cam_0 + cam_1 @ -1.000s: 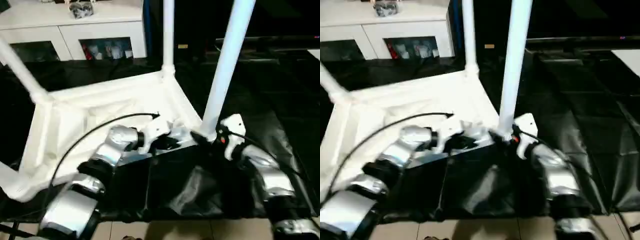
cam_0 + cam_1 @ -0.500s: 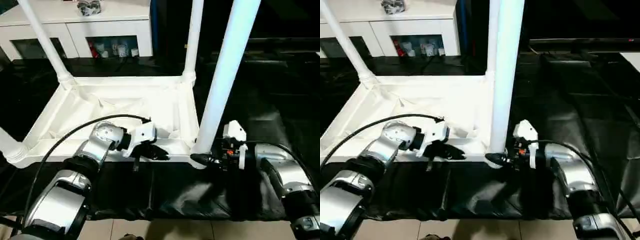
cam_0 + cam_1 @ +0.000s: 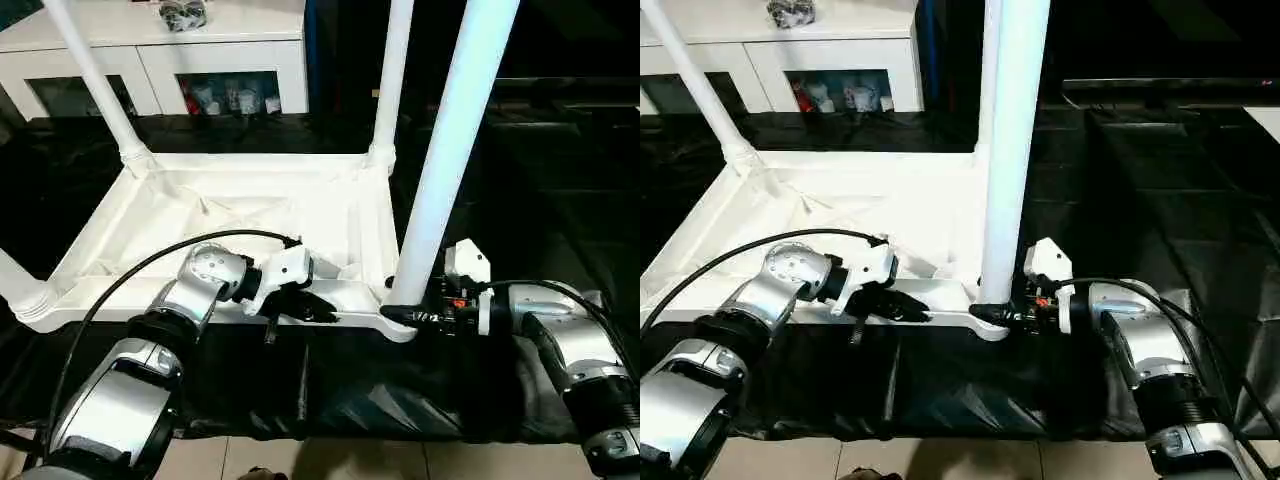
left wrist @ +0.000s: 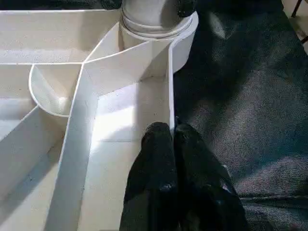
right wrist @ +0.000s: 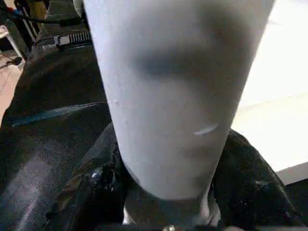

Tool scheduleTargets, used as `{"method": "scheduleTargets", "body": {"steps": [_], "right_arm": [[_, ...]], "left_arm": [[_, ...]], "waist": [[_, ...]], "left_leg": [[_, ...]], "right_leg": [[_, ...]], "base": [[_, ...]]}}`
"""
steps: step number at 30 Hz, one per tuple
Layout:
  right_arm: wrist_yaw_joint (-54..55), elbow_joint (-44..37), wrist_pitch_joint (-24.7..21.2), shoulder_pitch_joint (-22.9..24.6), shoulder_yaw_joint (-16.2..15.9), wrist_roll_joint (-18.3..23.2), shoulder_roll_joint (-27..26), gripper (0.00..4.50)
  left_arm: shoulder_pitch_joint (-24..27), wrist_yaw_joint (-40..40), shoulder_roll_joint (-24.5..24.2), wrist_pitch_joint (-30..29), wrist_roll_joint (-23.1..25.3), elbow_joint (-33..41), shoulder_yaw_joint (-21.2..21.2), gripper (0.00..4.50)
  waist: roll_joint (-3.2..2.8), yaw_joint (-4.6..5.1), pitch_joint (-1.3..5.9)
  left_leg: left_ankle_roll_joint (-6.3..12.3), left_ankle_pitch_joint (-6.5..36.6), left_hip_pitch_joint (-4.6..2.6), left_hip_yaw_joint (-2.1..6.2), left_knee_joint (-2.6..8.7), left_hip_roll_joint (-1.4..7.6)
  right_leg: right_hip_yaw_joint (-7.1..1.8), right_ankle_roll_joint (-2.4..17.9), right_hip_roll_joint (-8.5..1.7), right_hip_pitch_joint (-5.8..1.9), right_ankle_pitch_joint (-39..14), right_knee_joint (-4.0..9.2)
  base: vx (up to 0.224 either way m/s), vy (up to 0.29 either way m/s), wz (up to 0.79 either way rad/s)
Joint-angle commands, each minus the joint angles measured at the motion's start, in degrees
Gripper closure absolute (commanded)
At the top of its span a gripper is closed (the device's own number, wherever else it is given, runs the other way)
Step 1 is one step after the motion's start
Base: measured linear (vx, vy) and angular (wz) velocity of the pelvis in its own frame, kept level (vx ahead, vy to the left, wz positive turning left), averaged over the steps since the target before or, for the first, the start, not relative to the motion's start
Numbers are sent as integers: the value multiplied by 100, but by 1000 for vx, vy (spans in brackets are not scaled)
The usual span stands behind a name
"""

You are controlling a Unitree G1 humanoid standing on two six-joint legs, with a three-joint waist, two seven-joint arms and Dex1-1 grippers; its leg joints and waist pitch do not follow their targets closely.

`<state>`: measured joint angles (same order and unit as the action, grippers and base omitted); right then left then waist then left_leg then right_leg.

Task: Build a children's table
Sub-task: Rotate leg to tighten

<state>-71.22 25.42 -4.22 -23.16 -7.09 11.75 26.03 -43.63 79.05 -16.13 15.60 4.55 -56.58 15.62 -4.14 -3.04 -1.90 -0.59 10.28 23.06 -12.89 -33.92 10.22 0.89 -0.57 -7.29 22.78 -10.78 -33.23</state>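
The white tabletop [image 3: 230, 205] lies upside down on the black sheet, ribs up. Legs stand in its corner sockets: far left [image 3: 95, 80], far right [image 3: 390, 85], near right [image 3: 450, 160], and a near-left stub [image 3: 15, 285]. My left gripper [image 3: 325, 312] lies along the near rim. In the left wrist view this gripper [image 4: 172, 130] is shut on the thin rim wall, one finger inside and one outside. My right gripper [image 3: 400, 315] hugs the base of the near right leg [image 5: 173, 96]; its fingers [image 5: 96, 192] press against both sides of it.
A white cabinet with glass doors [image 3: 160, 50] stands behind the table. The black sheet [image 3: 400, 390] covers the work surface to its front edge, with pale floor tiles [image 3: 350, 462] below. A black cable [image 3: 130, 280] loops over my left forearm.
The tabletop has turned, so it now looks level and square. My right gripper's fingers have drawn in around the near right leg's base. The left gripper stays on the rim.
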Motion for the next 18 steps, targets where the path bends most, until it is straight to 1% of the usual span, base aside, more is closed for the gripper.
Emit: {"method": "scheduleTargets", "body": {"steps": [1, 2, 4, 9, 10, 11, 12, 14, 15, 16, 17, 18], "right_arm": [[-149, -7, -153, 92, -125, 105, -80, 245], [-122, -27, -157, 119, -128, 125, -98, 245], [-111, -46, -161, 138, -131, 131, -103, 246], [37, -173, -323, 280, -77, 180, -178, 246], [77, -187, -367, 299, -74, 177, -188, 246], [226, -182, -367, 327, -56, 137, -242, 246], [377, -158, -374, 331, -33, 102, -293, 246], [1012, -43, -389, 339, 72, -47, -510, 246], [1353, 32, -387, 333, 132, -123, -628, 247], [1748, 121, -402, 323, 210, -192, -777, 247], [2040, 186, -415, 314, 272, -235, -892, 247], [2464, 267, -447, 294, 374, -279, -1067, 248]], "left_arm": [[-51, -43, -36, -12, 156, -148, 116, 450], [-57, -71, -27, -30, 151, -164, 104, 450], [-53, -79, -23, -41, 149, -165, 101, 450], [-57, -231, 9, -151, 140, -200, 55, 450], [-61, -265, 16, -168, 142, -204, 49, 450], [-87, -433, 46, -223, 174, -227, 40, 450], [-100, -542, 74, -264, 184, -237, 28, 450], [-144, -969, 199, -437, 217, -265, -23, 450], [-148, -1143, 275, -532, 221, -251, -43, 450], [-130, -1315, 374, -627, 228, -206, -51, 450], [-111, -1432, 450, -698, 235, -166, -51, 450], [-86, -1587, 553, -803, 243, -119, -49, 450]], "waist": [[107, -3, 354], [90, -4, 358], [100, -2, 356], [83, -7, 356], [84, -9, 352], [70, -11, 349], [67, -12, 340], [66, 12, 313], [94, 25, 307], [83, 39, 293], [82, 70, 275], [72, 93, 270]], "left_leg": [[531, 1148, -200, 135, 409, 280], [541, 1118, -200, 134, 402, 277], [558, 1110, -195, 134, 403, 276], [531, 1161, -202, 137, 411, 280], [521, 1191, -202, 138, 417, 279], [496, 1248, -206, 138, 423, 281], [472, 1299, -211, 139, 436, 285], [258, 1648, -228, 143, 483, 283], [182, 1734, -229, 148, 498, 286], [51, 1943, -241, 164, 519, 276], [-60, 2088, -236, 183, 542, 270], [-120, 2171, -238, 192, 552, 263]], "right_leg": [[4, 1566, -93, -190, -453, 263], [4, 1576, -92, -191, -389, 256], [7, 1581, -91, -195, -359, 258], [7, 1577, -88, -192, -385, 261], [9, 1570, -86, -192, -421, 267], [7, 1561, -90, -187, -503, 270], [6, 1545, -90, -180, -580, 286], [-1, 1449, -86, -157, -1083, 334], [-5, 1407, -91, -148, -1247, 347], [-6, 1295, -103, -130, -1630, 386], [-14, 1174, -111, -112, -1922, 410], [-15, 1119, -113, -101, -2063, 426]], "base": [[0, 0, 0], [0, 0, 0], [0, 0, 0], [0, 0, 0], [0, 0, 0], [0, 0, 0], [0, 0, 0], [0, 0, 0], [0, 0, 0], [0, 0, 0], [0, 0, 0], [0, 0, 0]]}}
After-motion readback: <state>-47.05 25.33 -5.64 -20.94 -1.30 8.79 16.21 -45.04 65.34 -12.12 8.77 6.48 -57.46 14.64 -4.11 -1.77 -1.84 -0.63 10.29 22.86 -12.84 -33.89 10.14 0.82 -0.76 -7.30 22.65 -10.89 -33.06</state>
